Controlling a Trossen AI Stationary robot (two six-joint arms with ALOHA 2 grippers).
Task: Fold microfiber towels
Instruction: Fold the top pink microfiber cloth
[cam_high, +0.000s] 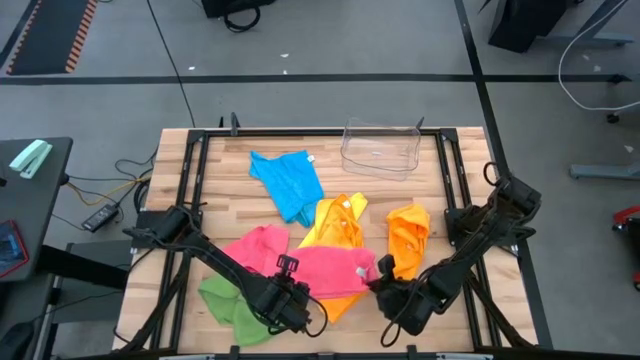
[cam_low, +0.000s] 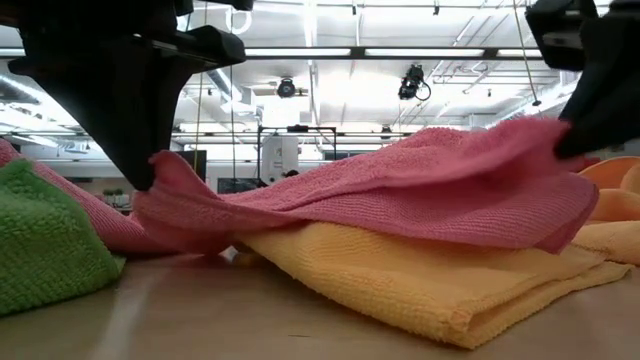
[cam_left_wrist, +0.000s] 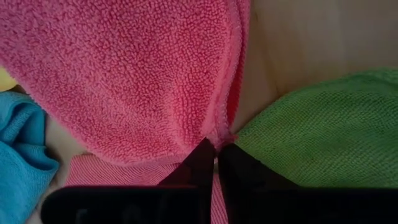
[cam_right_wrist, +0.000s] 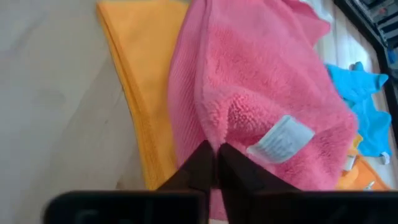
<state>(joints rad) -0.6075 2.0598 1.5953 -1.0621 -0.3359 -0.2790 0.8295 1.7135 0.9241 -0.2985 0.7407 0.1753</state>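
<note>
Both pinched tight: left end effector (cam_left_wrist: 216, 155) and right end effector (cam_right_wrist: 216, 155) each grip a corner of the soft pink microfiber towel (cam_high: 320, 268), draped over the yellow-orange microfiber towel (cam_low: 420, 275) at the wooden surface's (cam_high: 450, 190) front.

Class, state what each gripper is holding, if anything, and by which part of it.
Both hold the pink towel. The left gripper is shut on one corner by the green towel; the right gripper is shut on its edge near the white tag.

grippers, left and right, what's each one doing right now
Left gripper: fingers closed on an edge of the pink towel.
Right gripper: fingers closed on the pink towel's opposite edge, near its white label.
</note>
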